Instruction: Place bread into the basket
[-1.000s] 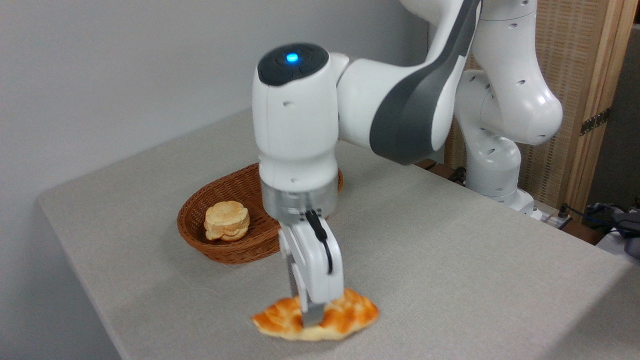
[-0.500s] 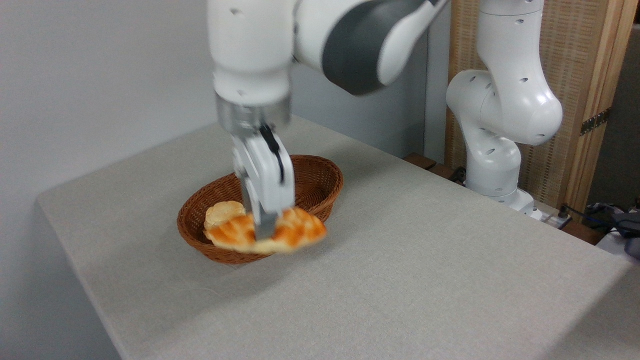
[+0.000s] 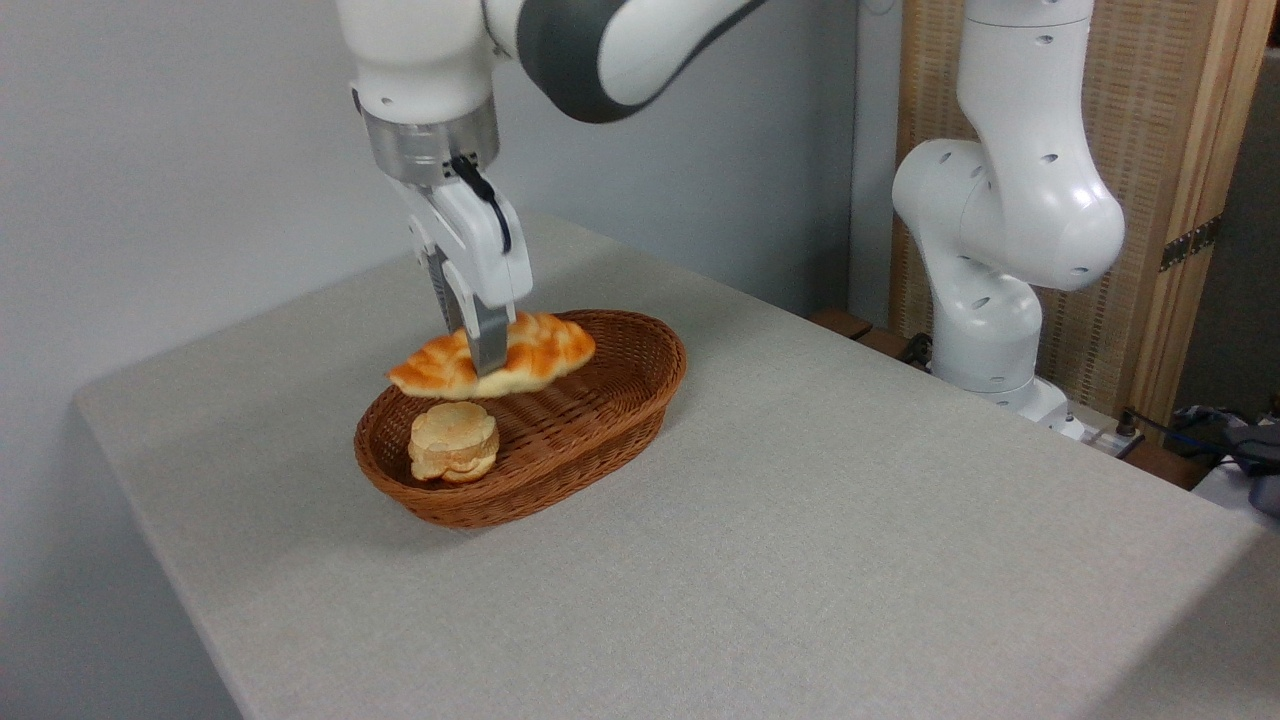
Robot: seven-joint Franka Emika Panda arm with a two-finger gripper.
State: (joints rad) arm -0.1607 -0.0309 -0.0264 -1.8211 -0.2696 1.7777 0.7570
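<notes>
Table (image 3: pixel 800 560) covered in plain grey-beige cloth, corner rounded at left, filling the near and middle ground. Pale grey-blue wall (image 3: pixel 180 150) behind, bare, evenly lit. Far right: folding screen (image 3: pixel 1150 120) of woven tan panels in light wooden frame, metal hinge showing. Dark cables (image 3: pixel 1180 425) and grey clutter low at the right edge.

I saw the gripper (image 3: pixel 478 362) clamped on the bread (image 3: pixel 492 354), hanging in the air above the basket (image 3: pixel 560 455), with a clear gap beneath the loaf. A round bun (image 3: pixel 453 441) sat in the basket's left end, directly under the loaf's left tip. The basket's middle and right end lay bare. Around the basket, the table (image 3: pixel 800 540) was open; the arm's base (image 3: pixel 990 300) stood well apart at the far right.
</notes>
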